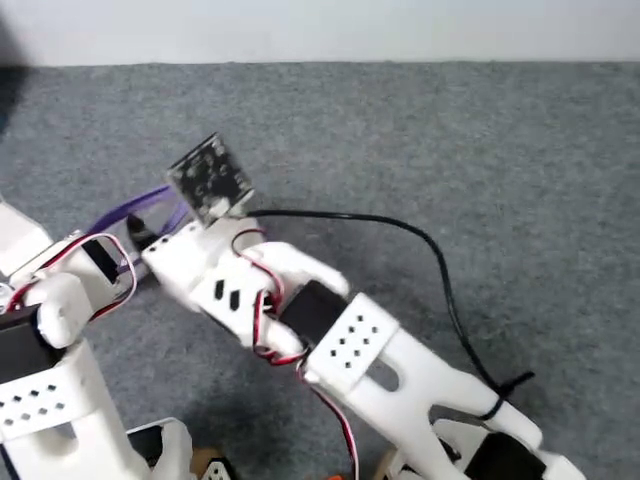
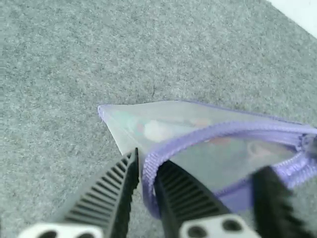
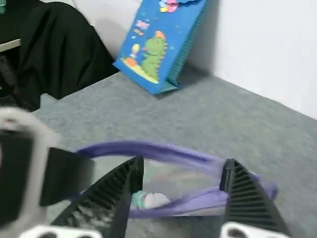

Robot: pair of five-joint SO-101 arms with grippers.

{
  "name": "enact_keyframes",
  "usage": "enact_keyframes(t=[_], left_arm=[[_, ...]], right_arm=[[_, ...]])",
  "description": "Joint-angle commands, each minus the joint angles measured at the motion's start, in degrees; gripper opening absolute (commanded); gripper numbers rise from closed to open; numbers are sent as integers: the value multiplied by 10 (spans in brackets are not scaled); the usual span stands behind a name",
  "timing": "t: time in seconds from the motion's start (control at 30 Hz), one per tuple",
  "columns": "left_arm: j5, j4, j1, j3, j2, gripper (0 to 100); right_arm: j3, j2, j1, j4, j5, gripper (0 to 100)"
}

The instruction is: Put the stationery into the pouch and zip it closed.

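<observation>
Above the grey tabletop (image 1: 450,140), the clear, purple-edged pouch (image 2: 198,144) is held up toward nine o'clock in the high view. The right gripper (image 3: 182,166) is spread wide astride it. The left gripper (image 2: 143,168) is clamped on its zipper edge.

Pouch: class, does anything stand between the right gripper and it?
Nothing visible does. The pouch lies straight ahead of the right gripper, whose fingers are apart. The left gripper pinches its purple zip edge, off to one side.
</observation>
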Motion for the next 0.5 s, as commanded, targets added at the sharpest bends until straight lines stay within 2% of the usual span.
enact_keyframes(t=[0.0,0.2,0.47], left_arm=[[6,4,2,-26,4,13],[6,3,2,-26,4,13],[6,1,2,-26,4,13]], right_arm=[[-37,-37,49,51,-9,199],[-37,-29,91,135,-7,197],[-40,55,105,124,-6,197]])
